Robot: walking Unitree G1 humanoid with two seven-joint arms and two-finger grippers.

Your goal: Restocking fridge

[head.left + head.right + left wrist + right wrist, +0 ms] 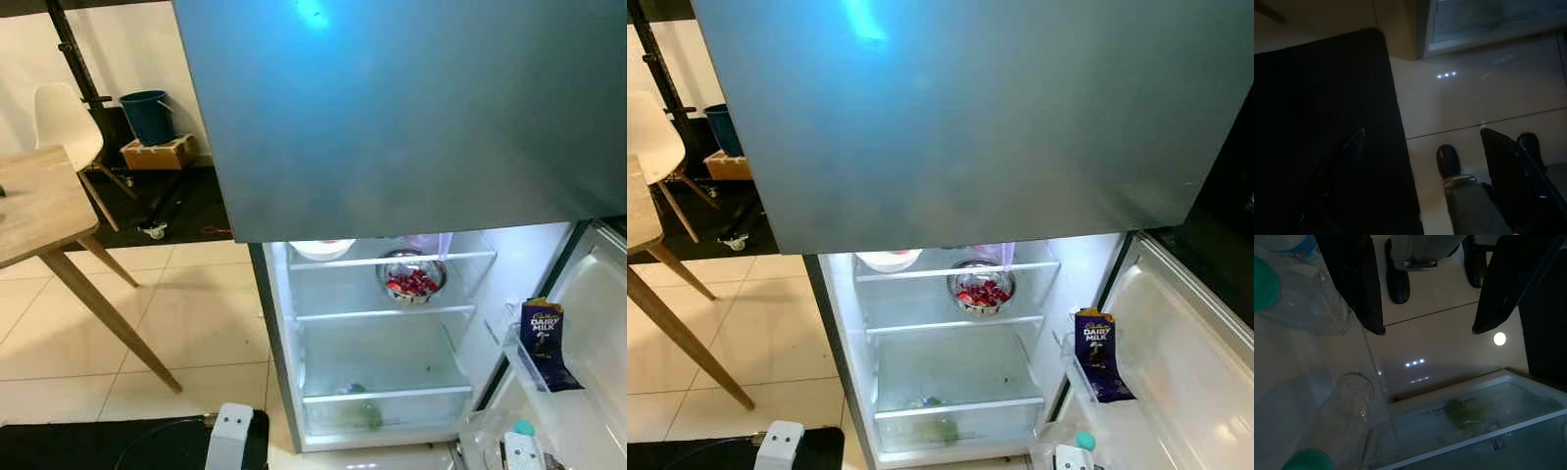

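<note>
The fridge (392, 333) stands open before the robot, its lower compartment lit, the grey freezer door (411, 108) above shut. On the top glass shelf (392, 259), toward its left end, sits a white bowl (323, 248); just right of the shelf's middle, a metal bowl (411, 275) with red pieces inside shows through the shelf's front edge. At the bottom, the crisper drawer (387, 409) holds something green (361, 413) near the middle of its width.

The fridge door (598, 323) swings out to the right. A purple Dairy Milk chocolate bar (545, 343) stands upright in the door rack (524, 367), leaning a little against its rim. Lower down in the door, clear bottles with green caps (1266, 284) stand close together.

The left gripper (1422, 142) hangs low over a black mat (1327, 122) and pale tiles (1488, 93), fingers spread wide, nothing between them. The right gripper (1427, 330) hangs beside the door bottles, over the floor in front of the crisper, fingers likewise apart and unloaded.

Off to the left, a wooden table (39, 201) shows its corner and a slanted leg; behind it a white chair (64, 117), a blue bucket (147, 113) and a cardboard box (157, 152) sit by the wall
</note>
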